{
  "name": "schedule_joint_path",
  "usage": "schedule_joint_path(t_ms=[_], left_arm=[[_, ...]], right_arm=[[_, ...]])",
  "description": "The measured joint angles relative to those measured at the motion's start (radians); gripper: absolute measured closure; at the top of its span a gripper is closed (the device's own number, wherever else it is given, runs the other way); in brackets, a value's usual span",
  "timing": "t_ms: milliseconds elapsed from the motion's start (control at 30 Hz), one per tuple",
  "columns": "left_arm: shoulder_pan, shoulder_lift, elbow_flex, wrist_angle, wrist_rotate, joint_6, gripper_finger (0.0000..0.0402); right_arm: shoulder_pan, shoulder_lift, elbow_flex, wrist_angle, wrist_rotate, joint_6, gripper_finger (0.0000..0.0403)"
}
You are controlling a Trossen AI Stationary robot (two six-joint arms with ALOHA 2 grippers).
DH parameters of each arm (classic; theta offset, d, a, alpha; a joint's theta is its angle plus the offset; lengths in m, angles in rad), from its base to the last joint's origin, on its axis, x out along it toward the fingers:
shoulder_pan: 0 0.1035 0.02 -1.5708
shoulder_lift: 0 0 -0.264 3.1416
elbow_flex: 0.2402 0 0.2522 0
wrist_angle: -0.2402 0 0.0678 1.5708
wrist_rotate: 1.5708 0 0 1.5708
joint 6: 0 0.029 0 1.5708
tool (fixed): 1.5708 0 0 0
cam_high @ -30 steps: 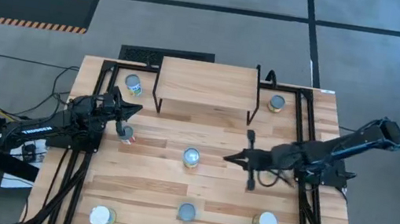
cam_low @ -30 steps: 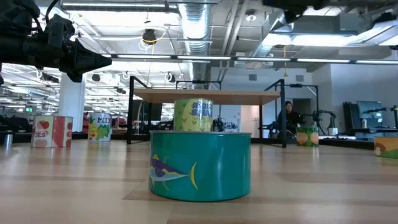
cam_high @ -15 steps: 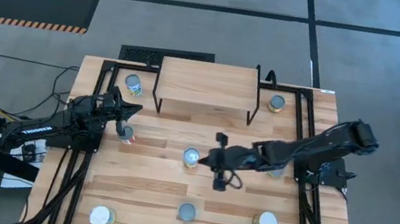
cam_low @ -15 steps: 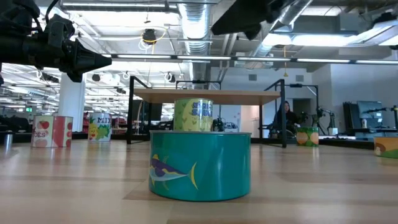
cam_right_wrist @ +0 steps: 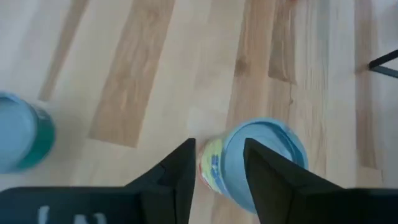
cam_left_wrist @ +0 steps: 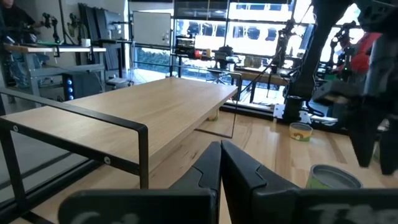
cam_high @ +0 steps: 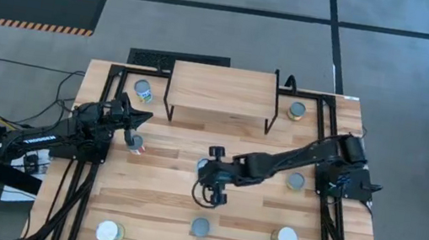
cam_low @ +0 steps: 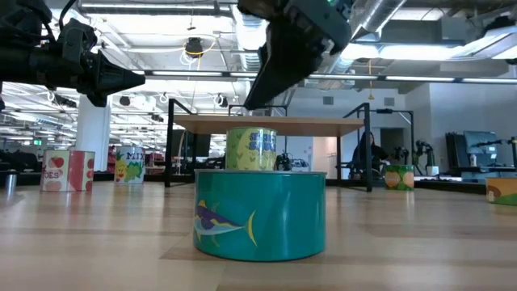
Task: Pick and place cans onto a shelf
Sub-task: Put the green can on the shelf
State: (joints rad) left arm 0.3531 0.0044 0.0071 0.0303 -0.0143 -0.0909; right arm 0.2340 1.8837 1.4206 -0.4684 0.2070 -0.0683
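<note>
Overhead, right end effector (cam_high: 206,167) open above upright green-labelled can (cam_right_wrist: 258,163), round top skyward, left end effector (cam_high: 143,118) closed.

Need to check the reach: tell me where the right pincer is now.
In the high view, the right pincer hangs open over the table's middle, directly above the centre can, in front of the shelf.

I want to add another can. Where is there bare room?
The shelf top is bare. Open tabletop lies between the white-topped cans along the near edge. The middle is crowded: the right gripper hangs over the center can.
</note>
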Motion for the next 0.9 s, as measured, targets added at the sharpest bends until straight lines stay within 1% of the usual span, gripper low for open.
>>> schedule_joint_path(t_ms=[167,300,367,467,667,700,800,900], left_arm=[[0.0,0.001,0.0,0.0,0.0,0.0,0.0401],[0.0,0.002,0.0,0.0,0.0,0.0,0.0401],[0.0,0.002,0.0,-0.001,0.0,0.0,0.0401],[0.0,0.002,0.0,0.0,0.0,0.0,0.0401],[0.0,0.002,0.0,0.0,0.0,0.0,0.0401],[0.0,0.002,0.0,0.0,0.0,0.0,0.0401],[0.0,0.002,0.0,-0.001,0.0,0.0,0.0402],[0.0,0.004,0.0,-0.001,0.0,0.0,0.0401]], right_arm=[[-0.03,0.08,0.063,-0.104,-0.005,-0.02,0.0251],[-0.058,0.115,0.105,-0.165,-0.065,-0.021,0.0274],[-0.069,0.115,0.113,-0.195,-0.074,-0.01,0.0289],[-0.081,0.115,0.112,-0.195,-0.079,0.004,0.0316],[-0.109,0.085,0.108,-0.187,-0.082,0.029,0.0384],[-0.117,0.077,0.113,-0.193,-0.084,0.044,0.039],[-0.14,0.057,0.169,-0.224,-0.114,0.073,0.0387],[-0.166,0.049,0.278,-0.292,-0.13,0.067,0.0377]])
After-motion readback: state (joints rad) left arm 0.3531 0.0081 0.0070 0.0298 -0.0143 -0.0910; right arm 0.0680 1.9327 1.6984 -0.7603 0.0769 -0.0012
